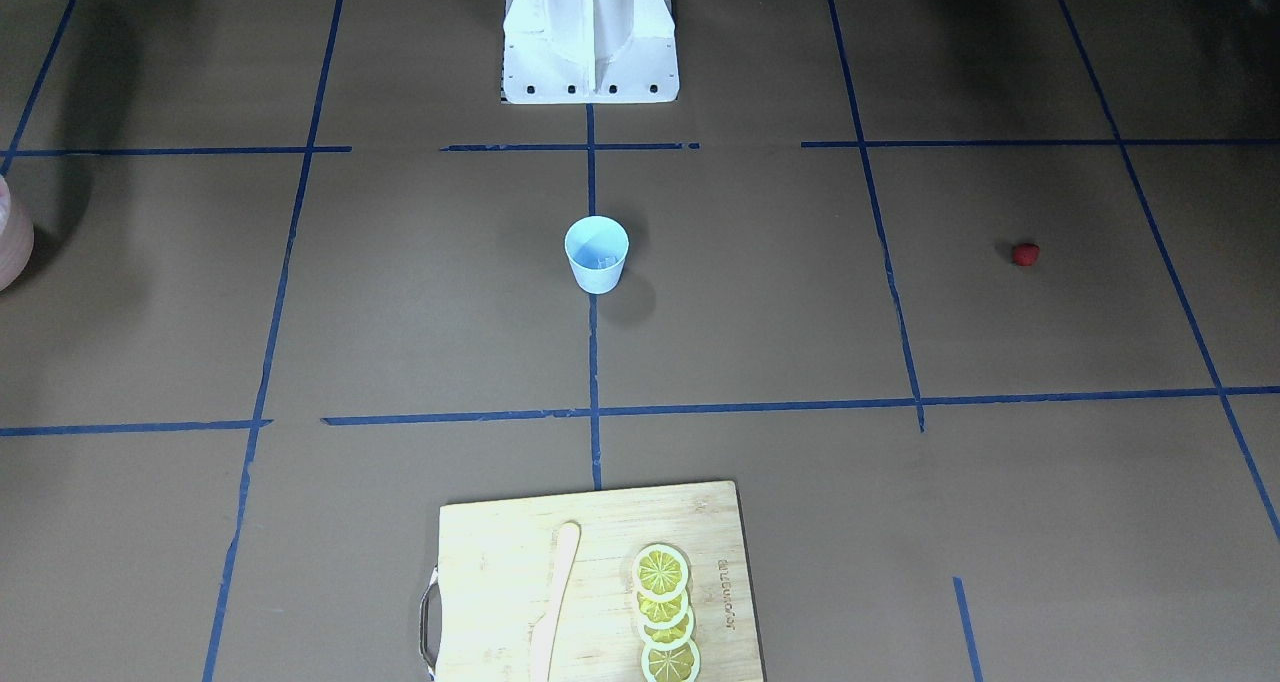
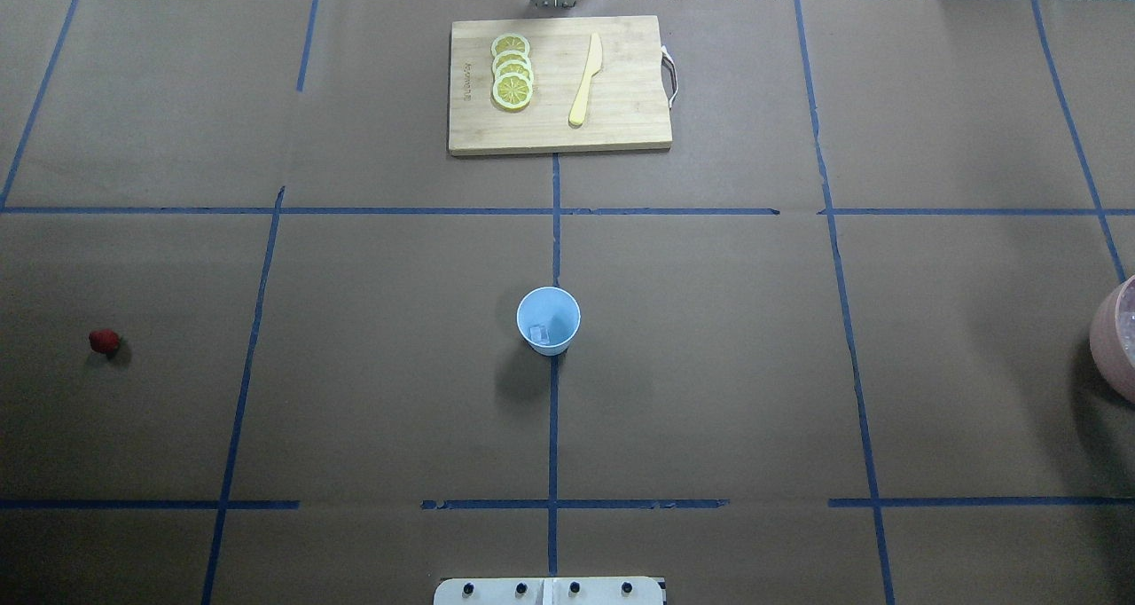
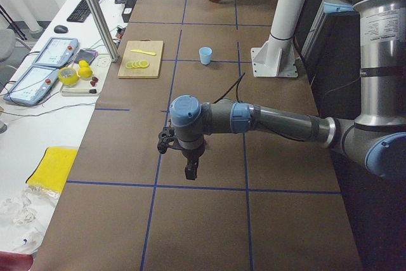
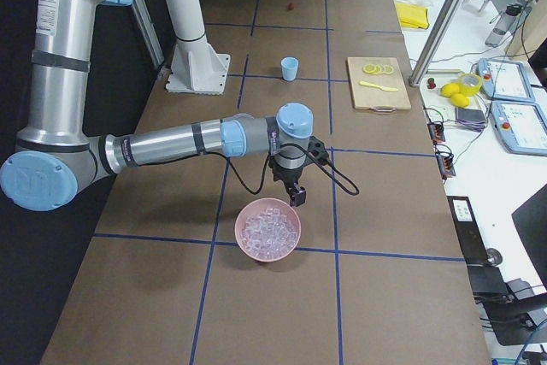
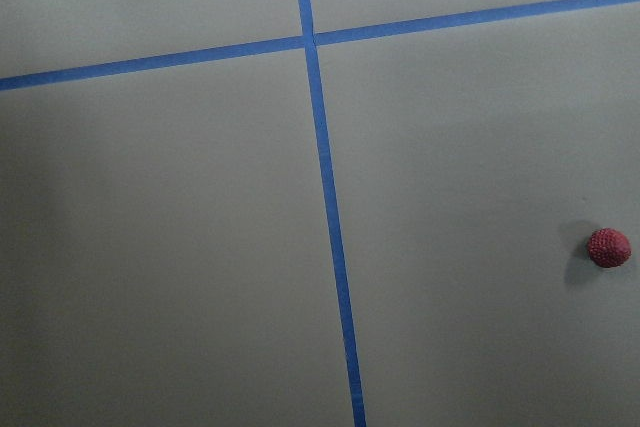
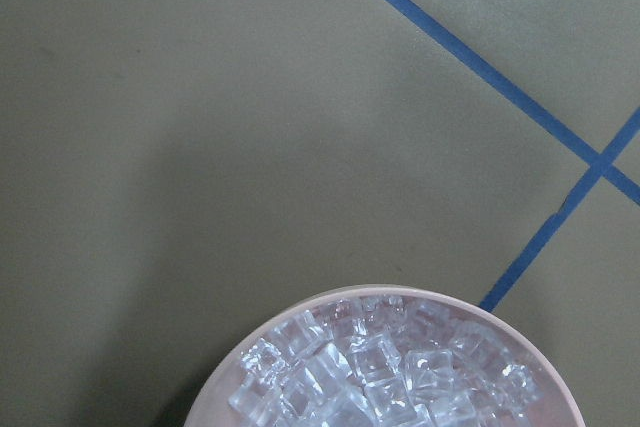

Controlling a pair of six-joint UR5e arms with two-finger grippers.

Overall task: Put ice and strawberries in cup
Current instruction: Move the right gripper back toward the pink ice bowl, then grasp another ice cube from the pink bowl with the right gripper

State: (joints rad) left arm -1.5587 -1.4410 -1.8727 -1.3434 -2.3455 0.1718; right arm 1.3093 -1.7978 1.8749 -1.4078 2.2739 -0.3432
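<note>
One ice cube (image 2: 538,333) sits in the cup (image 2: 548,321) mid-table; the strawberry (image 2: 104,341) lies well apart on the left. Each arm seems staged by its ingredient, left gripper (image 3: 190,169) near the berry, right gripper (image 4: 297,197) by the pink bowl (image 4: 238,232) of ice, but can't tell if either claw's apart or together.

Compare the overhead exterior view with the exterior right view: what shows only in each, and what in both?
Only the overhead exterior view looks into the cup and shows an ice cube at its bottom. Only the exterior right view shows the right arm, its gripper near the rim of the pink bowl, and the heap of ice inside; whether the gripper is open, I cannot tell. Both show the cup, the strawberry, the cutting board with lemon slices and knife, and the bowl, cut off overhead.
</note>
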